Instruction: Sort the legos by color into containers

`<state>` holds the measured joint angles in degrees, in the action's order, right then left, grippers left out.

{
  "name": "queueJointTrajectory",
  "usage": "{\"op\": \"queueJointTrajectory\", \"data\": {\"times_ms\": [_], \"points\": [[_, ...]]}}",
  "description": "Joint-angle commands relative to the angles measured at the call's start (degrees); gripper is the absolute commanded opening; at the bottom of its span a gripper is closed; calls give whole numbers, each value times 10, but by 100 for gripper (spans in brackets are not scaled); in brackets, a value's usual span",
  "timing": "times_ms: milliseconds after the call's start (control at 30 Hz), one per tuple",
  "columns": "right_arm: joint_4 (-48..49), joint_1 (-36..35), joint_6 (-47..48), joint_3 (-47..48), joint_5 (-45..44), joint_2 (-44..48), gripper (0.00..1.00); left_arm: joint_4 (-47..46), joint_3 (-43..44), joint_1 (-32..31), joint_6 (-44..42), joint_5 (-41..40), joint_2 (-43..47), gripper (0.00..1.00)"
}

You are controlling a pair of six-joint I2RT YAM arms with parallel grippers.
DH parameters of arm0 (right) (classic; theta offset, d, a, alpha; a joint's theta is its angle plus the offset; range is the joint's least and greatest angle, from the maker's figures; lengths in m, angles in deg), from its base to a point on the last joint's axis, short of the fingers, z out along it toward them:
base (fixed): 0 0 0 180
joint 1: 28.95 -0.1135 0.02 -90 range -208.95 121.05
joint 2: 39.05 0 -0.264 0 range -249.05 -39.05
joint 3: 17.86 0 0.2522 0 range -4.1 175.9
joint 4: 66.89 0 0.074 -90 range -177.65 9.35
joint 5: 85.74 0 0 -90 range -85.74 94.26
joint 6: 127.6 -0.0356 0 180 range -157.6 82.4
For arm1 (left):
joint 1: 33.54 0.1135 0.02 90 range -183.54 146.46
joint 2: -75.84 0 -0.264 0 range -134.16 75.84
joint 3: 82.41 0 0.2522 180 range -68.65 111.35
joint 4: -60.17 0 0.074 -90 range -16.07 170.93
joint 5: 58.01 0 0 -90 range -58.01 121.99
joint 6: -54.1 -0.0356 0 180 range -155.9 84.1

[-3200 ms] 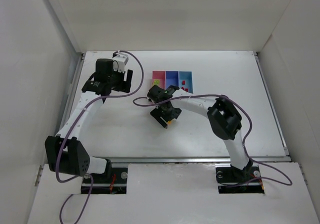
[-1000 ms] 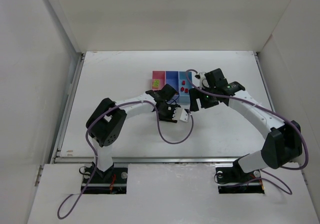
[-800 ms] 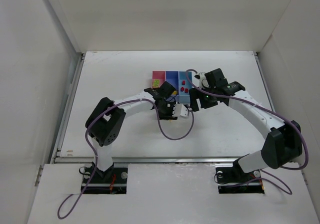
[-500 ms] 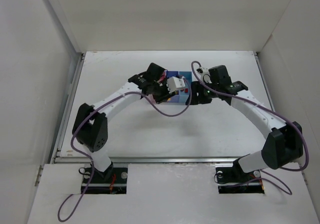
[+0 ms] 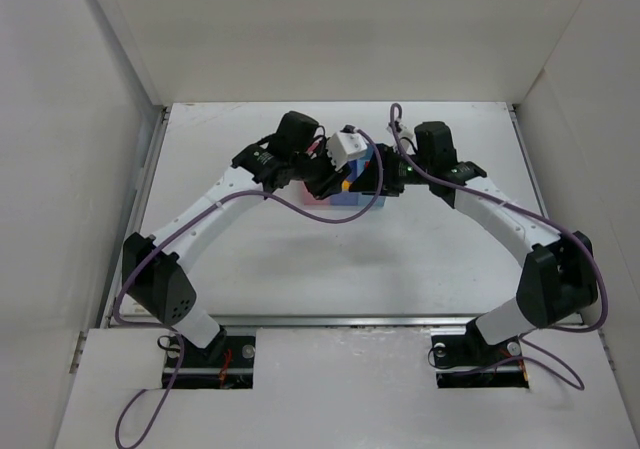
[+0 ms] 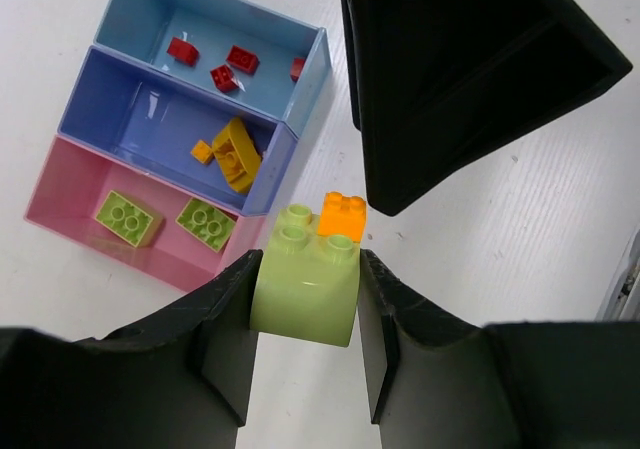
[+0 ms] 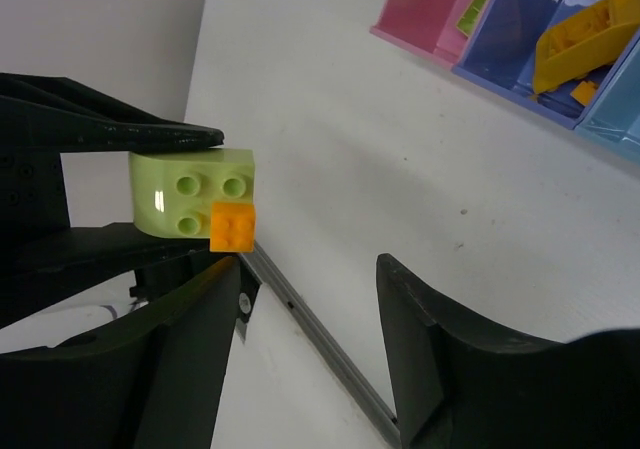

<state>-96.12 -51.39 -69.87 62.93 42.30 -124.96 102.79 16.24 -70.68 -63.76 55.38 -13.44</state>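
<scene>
My left gripper (image 6: pixel 308 269) is shut on a lime brick (image 6: pixel 305 294) with a small orange brick (image 6: pixel 343 215) stuck on its top corner, held in the air above the table just in front of the bins. My right gripper (image 7: pixel 308 269) is open and faces that clump; the lime brick (image 7: pixel 180 199) and the orange brick (image 7: pixel 231 227) sit just left of its left finger. The pink bin (image 6: pixel 70 174) holds two lime bricks, the medium blue bin (image 6: pixel 150 119) yellow-orange ones, the light blue bin (image 6: pixel 150 19) red ones. In the top view both grippers (image 5: pixel 335 174) (image 5: pixel 372 174) meet over the bins.
The right gripper's black finger (image 6: pixel 460 69) fills the upper right of the left wrist view. White walls enclose the table on three sides. A metal rail (image 7: pixel 320 339) runs along the table's edge. The arms cover most of the bins (image 5: pixel 345 197) in the top view.
My left gripper has lifted from the table in front of the bins and swung up over them. My right gripper has moved left towards it.
</scene>
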Motion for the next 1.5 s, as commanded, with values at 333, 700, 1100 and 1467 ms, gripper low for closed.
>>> {"op": "queueJointTrajectory", "data": {"times_ms": [333, 700, 1100, 1467], "points": [[61, 1, -35, 34, 45, -3, 57, 8, 22, -7, 6, 22, 10, 0], [66, 1, -35, 39, 82, -14, 53, 8, 46, -14, 11, 23, -1, 0], [71, 1, -40, 39, 100, -19, 42, 3, 63, -14, 27, 23, -6, 0], [89, 1, -40, 51, 100, -25, 40, 3, 69, -14, 39, 45, -6, 0]]}}
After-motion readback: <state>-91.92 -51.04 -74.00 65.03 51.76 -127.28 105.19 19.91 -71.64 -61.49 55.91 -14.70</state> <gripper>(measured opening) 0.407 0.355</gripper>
